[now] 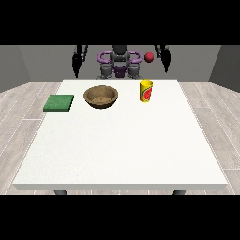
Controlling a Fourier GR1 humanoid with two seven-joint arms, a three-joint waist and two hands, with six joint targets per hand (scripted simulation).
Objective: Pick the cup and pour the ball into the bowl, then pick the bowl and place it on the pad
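Observation:
A yellow cup point(146, 90) with a red mark stands upright on the white table point(122, 150), right of centre at the far side. A red ball point(149, 57) shows in the air above the cup, well clear of its rim. A brown wooden bowl point(101, 96) sits left of the cup. A green square pad point(59, 102) lies at the table's far left. The hand at the view's left point(75, 63) hangs raised beside the robot's body, behind the table's far edge. The hand at the view's right point(165, 60) hangs likewise, near the ball but apart from it. Neither holds anything.
The robot's torso point(120, 63) stands behind the table's far edge. Wooden floor surrounds the table. The near half of the tabletop is bare white surface.

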